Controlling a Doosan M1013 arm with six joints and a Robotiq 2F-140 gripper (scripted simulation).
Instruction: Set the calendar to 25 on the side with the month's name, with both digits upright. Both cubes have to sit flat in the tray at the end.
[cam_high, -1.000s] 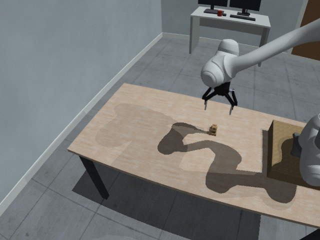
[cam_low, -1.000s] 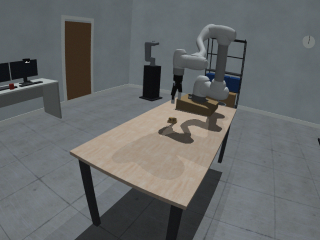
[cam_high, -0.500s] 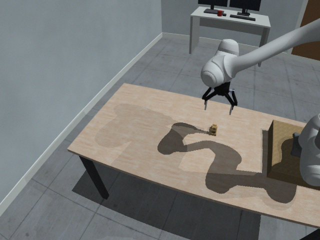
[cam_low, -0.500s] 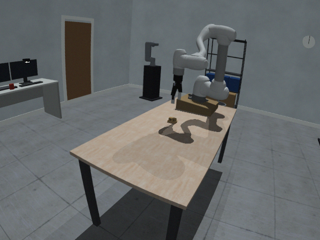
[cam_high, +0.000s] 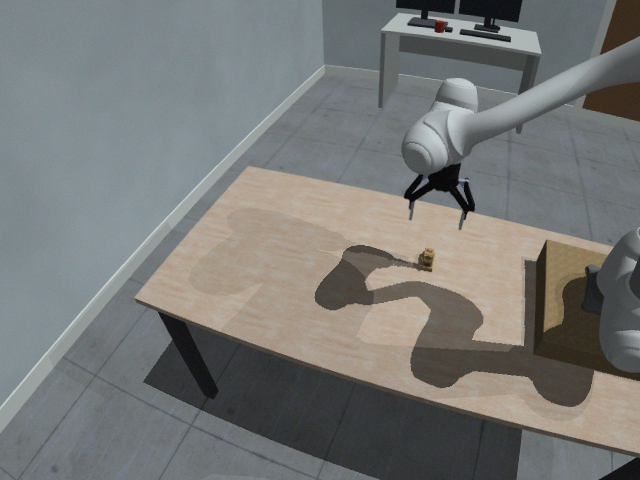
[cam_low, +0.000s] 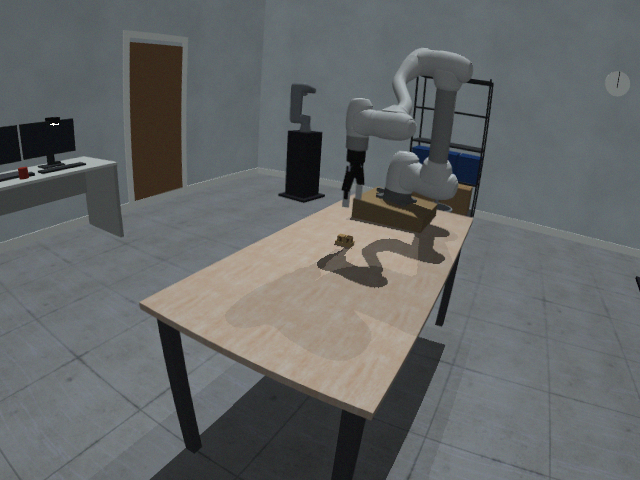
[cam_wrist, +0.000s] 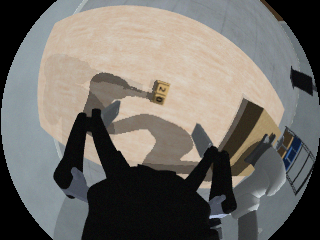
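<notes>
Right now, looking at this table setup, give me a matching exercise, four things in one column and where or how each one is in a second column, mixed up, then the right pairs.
Things:
1. gripper
2. calendar
3. brown box
4. red cup

Places or states:
A. on the white desk by the monitors
B. under the robot's base at one end of the table
C. open, in the air above the table, holding nothing
D. small, standing on the table top partly in the arm's shadow

Pairs: 1-C, 2-D, 3-B, 4-A
</notes>
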